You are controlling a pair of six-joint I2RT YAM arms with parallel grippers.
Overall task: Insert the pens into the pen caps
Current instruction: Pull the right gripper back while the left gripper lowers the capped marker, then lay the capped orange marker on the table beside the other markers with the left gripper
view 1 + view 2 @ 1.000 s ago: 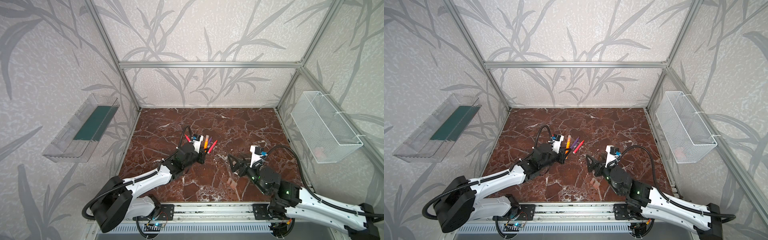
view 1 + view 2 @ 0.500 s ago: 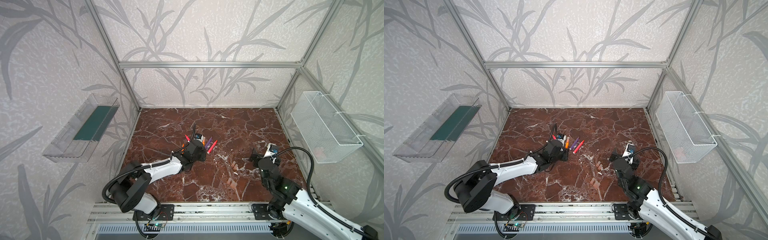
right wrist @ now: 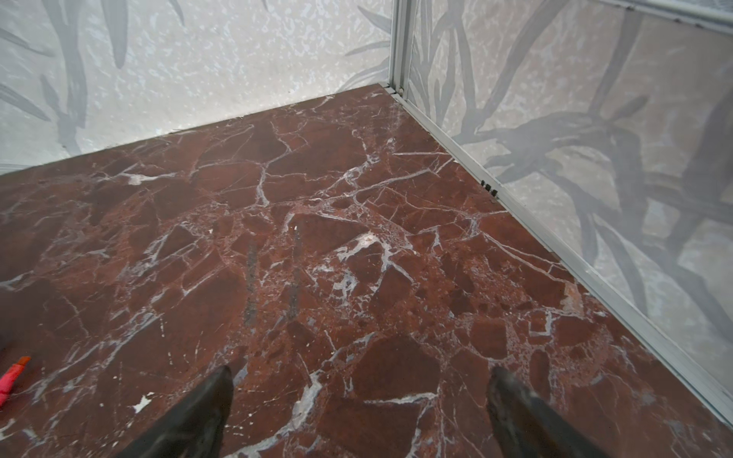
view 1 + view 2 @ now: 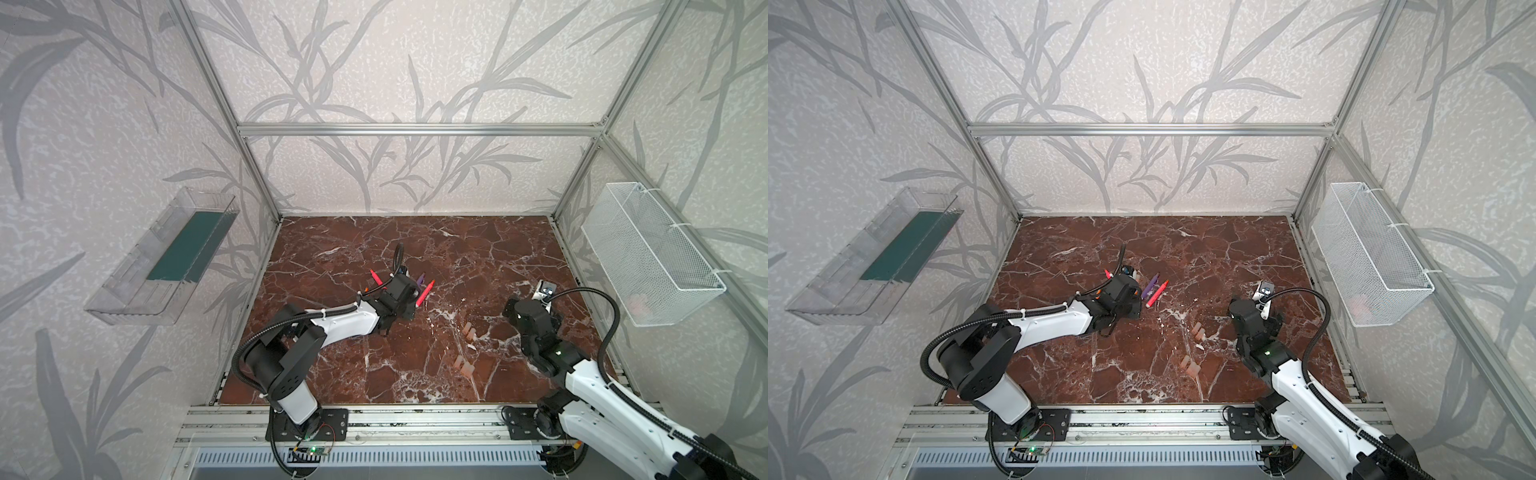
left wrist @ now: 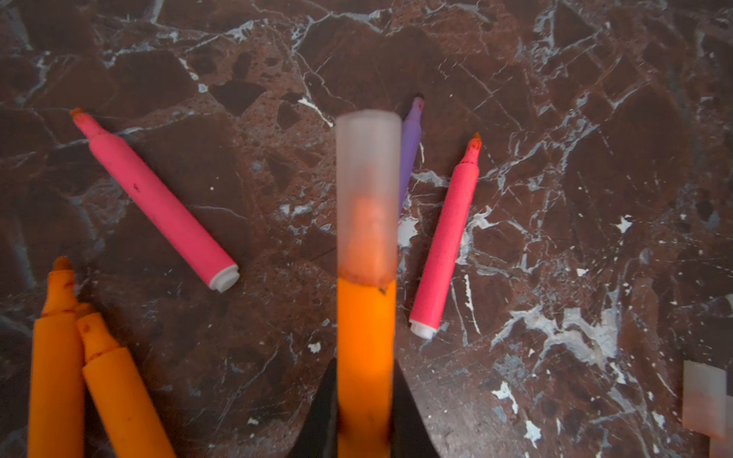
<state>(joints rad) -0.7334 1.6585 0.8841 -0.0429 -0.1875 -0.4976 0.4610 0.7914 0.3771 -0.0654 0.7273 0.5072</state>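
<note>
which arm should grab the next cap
Probably right: the right gripper is open and empty near the loose pen caps, while the left gripper is shut on an already capped orange pen.

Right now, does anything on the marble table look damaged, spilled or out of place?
Nothing looks spilled or broken. The left gripper holds an orange marker pen with a frosted translucent cap pushed on; a small dark mark sits at the cap's rim. The other pens lie loose and uncapped, not yet done.
</note>
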